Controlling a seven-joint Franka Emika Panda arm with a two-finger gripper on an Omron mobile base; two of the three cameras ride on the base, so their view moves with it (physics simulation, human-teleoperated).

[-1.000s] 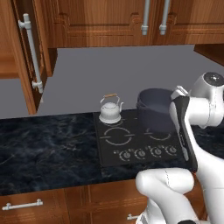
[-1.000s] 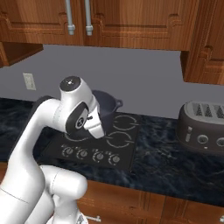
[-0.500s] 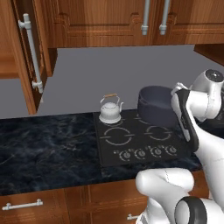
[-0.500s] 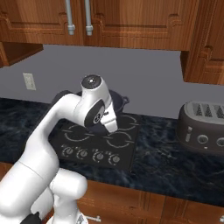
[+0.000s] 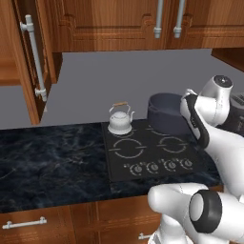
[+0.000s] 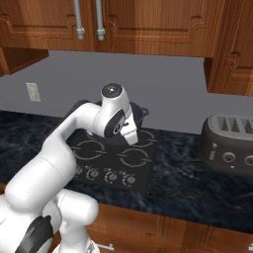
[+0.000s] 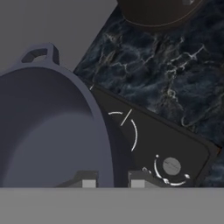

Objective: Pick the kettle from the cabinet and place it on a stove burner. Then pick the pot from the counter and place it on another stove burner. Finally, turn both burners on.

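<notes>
Hand view looks down along the claw (image 7: 113, 180), whose two dark fingertips stand narrow, one on each side of the rim of the pot (image 7: 48, 127), so the claw appears clamped on the pot's wall. The pot's grey interior spreads across the left of that view, with one loop handle at its far edge. Beside it the black cooktop (image 7: 175, 148) shows a white burner ring and a round knob, and beyond that lies the veined black bench (image 7: 162, 74).

From the left base view the pot (image 5: 166, 113) sits over the rear right of the cooktop (image 5: 152, 150), whether resting on the glass or just above it cannot be told. The kettle (image 5: 119, 119) already stands on the rear left burner, near the pot but apart from it. The cabinet (image 5: 28, 57) hangs open at upper left. The toaster (image 6: 231, 143) stands well to the right on the bench.

The pot looks rigid, smooth-walled and fairly heavy for its width; a pinch on one side of the rim would probably let it tip, so a level, slow set-down seems wise. The kettle is lighter, best taken by its arched handle.
</notes>
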